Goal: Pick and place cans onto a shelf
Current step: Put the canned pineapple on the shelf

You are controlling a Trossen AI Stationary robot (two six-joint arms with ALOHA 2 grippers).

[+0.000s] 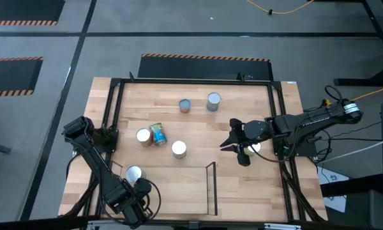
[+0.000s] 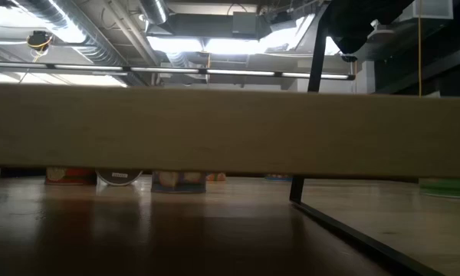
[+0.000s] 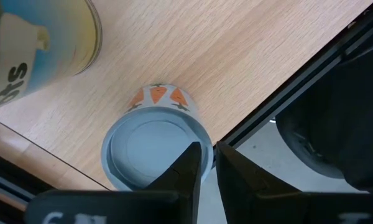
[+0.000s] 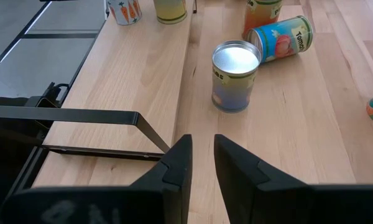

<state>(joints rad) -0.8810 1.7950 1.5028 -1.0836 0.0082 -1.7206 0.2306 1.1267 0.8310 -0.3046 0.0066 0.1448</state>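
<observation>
- The shelf [image 1: 179,172] is a pale, smooth-grained wood board with thin black metal rails.
- Near its left rail stands a carrot-labelled can [image 3: 155,144], a short cylinder with a ringed grey top.
- The left gripper [image 3: 206,167] hovers over that can's rim, fingers nearly together.
- The right gripper [image 4: 201,163], beside the shelf's right rail, holds nothing, its fingers narrowly parted.
- Ahead of it stands a silver-topped can [image 4: 235,74].

High view straight down on table [image 1: 242,185]; low view level, beam-blocked; wrists close

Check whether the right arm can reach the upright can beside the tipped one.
Probably yes: only bare wood lies between the right end effector and that upright can; the black rail sits off to one side.
</observation>
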